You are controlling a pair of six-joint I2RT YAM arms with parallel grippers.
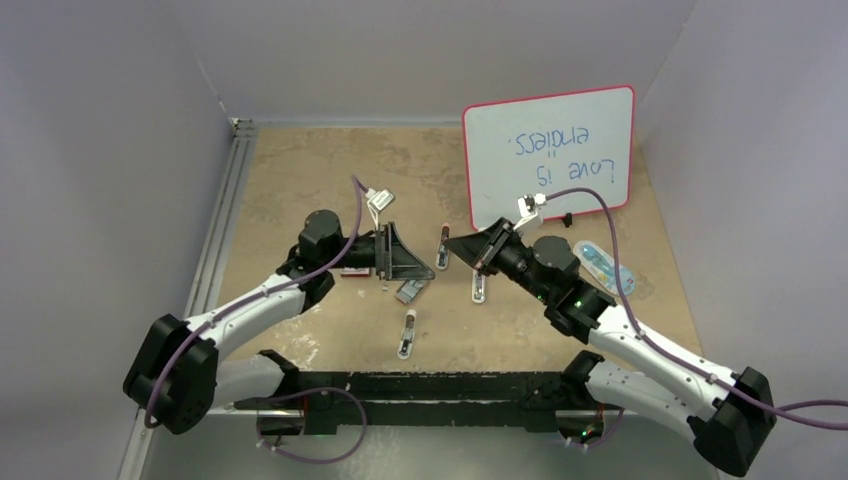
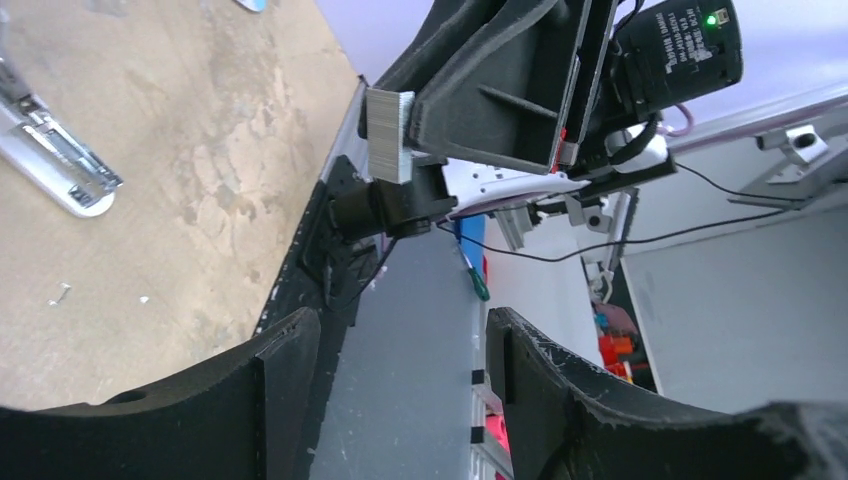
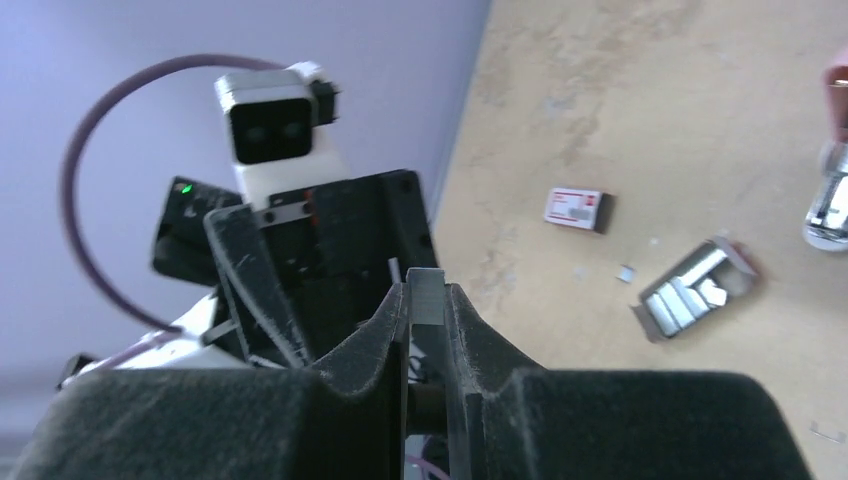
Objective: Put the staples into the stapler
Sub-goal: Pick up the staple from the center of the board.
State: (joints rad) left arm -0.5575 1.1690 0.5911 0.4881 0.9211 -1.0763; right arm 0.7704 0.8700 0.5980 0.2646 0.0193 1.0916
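My right gripper (image 3: 427, 290) is shut on a short silvery strip of staples (image 3: 427, 298), which stands up between its fingertips above the table. The left wrist view shows that strip (image 2: 390, 135) at the right gripper's tip. My left gripper (image 2: 400, 330) faces it from the left, open and with nothing between its fingers. Both grippers (image 1: 425, 262) (image 1: 447, 247) meet mid-table. The grey tray (image 3: 690, 295) with more strips lies below them, the red box (image 3: 577, 207) beside it. A slim silver-white stapler (image 1: 480, 285) lies right of the tray. A similar pink-ended piece (image 1: 406, 335) lies nearer the front.
A red-framed whiteboard (image 1: 550, 155) leans against the back right. A blue flat object (image 1: 606, 265) lies behind the right arm. Loose staple bits (image 3: 626, 272) lie by the tray. The black rail (image 1: 440, 385) runs along the front edge, and walls close three sides.
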